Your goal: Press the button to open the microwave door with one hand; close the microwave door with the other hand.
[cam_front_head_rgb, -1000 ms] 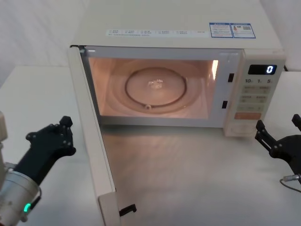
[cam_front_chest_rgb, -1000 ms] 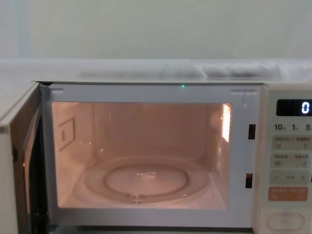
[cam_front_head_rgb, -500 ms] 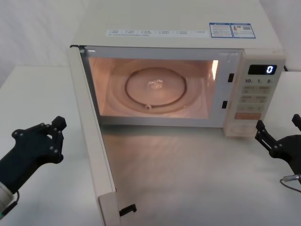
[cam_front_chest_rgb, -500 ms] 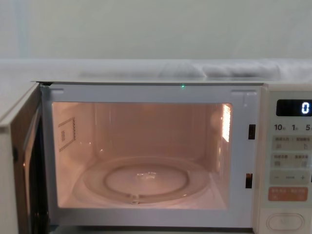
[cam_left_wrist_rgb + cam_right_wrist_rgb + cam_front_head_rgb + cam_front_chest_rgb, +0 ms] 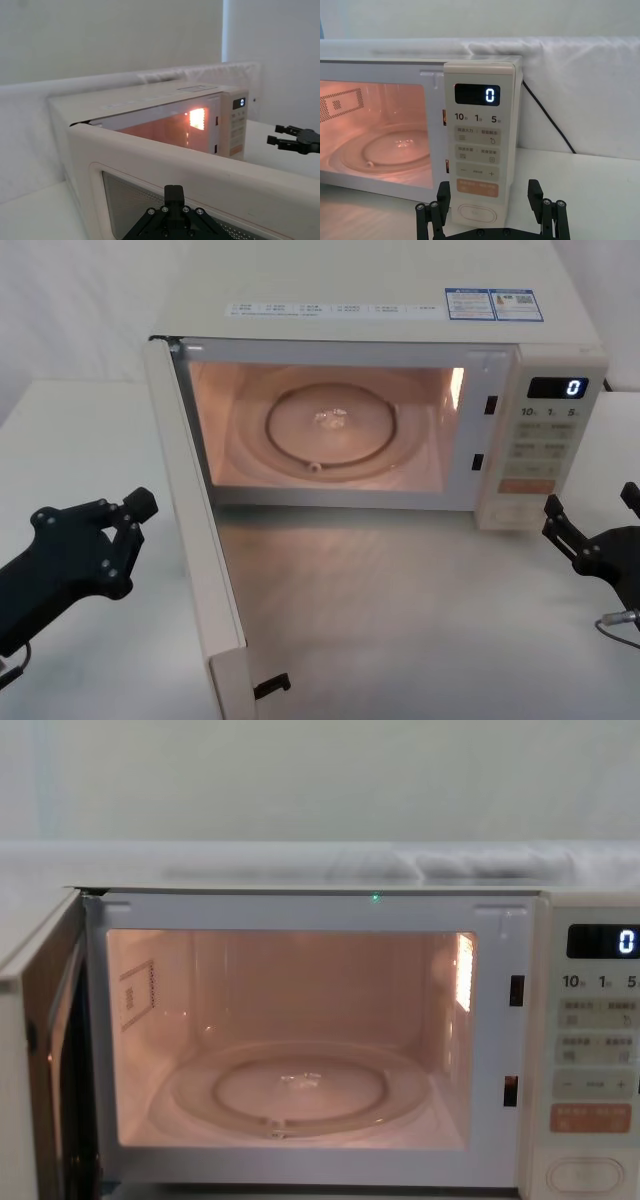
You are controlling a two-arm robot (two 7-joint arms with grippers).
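The microwave door stands swung wide open to the left, and the lit cavity shows its glass turntable. My left gripper is closed and hovers just left of the door's outer face, a short gap away. In the left wrist view the door and its dark window fill the foreground right in front of that gripper. My right gripper is open, low in front of the control panel. In its wrist view its fingers flank the button, a little short of it. The button sits at the panel's bottom.
The microwave takes up the back of the white table. Its display reads 0, with an orange key above the button. A black cable runs behind the oven on the right.
My left gripper drew back to the left, then shifted slightly right toward the door's outer face. The door and the right gripper have not moved.
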